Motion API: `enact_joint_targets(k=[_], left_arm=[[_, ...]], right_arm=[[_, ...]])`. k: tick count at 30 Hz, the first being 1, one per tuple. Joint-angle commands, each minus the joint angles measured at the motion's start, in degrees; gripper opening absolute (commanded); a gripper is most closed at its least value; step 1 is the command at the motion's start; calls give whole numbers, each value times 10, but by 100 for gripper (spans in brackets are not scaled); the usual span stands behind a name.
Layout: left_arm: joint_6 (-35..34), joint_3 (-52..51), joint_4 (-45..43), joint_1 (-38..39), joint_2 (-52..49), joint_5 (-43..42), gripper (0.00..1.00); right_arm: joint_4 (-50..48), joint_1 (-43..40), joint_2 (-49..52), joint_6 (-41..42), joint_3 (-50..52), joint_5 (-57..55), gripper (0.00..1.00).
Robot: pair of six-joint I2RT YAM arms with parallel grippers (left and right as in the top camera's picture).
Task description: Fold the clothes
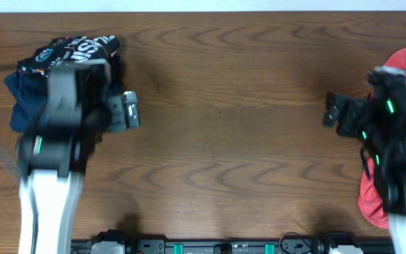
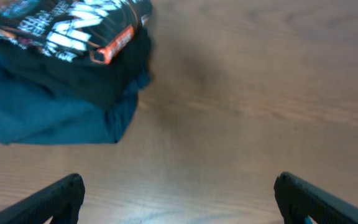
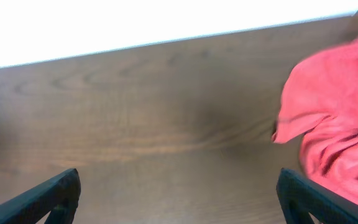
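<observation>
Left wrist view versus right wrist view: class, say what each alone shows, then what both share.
Left wrist only: a black jersey with white lettering, folded on blue cloth. Right wrist only: a coral-red garment and the far edge of the table. Both: bare wood and an open, empty gripper, the left gripper and the right gripper respectively.

Overhead: fixed above, looks straight down on wood surface [image 1: 245,106]. Widest, farthest view; both arms in frame, left arm at left side, right arm at right side.

Left wrist: raised well above surface, looks obliquely down past left end effector [image 2: 179,193], fingers at bottom corners. Black jersey [image 2: 73,37] upper left. Shared with overhead: jersey, bare wood beside it.

Right wrist: raised well above surface, tilted toward far edge of surface. Right end effector [image 3: 179,193] fingers at bottom corners. Coral-red garment [image 3: 334,130] at right. Shared with overhead: garment, far edge.
</observation>
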State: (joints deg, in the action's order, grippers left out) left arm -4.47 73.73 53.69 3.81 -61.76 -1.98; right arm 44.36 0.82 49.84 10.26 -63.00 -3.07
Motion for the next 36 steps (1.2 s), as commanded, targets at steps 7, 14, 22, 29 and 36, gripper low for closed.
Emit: enact_joint_targets(k=[7, 14, 22, 29, 36], left_arm=[[-5, -151, -57, -1, 205, 23, 98], [-5, -151, 3, -1, 218, 23, 98], [-5, -151, 5, -1, 215, 23, 98], [-5, -151, 5, -1, 215, 23, 98], [-5, -151, 5, -1, 215, 23, 98]], right_arm=[[5, -1, -173, 13, 135, -46, 99], [130, -1, -176, 13, 137, -44, 99], [224, -1, -176, 13, 137, -44, 99], [244, -1, -176, 13, 137, -44, 99], [238, -1, -210, 13, 140, -40, 99]])
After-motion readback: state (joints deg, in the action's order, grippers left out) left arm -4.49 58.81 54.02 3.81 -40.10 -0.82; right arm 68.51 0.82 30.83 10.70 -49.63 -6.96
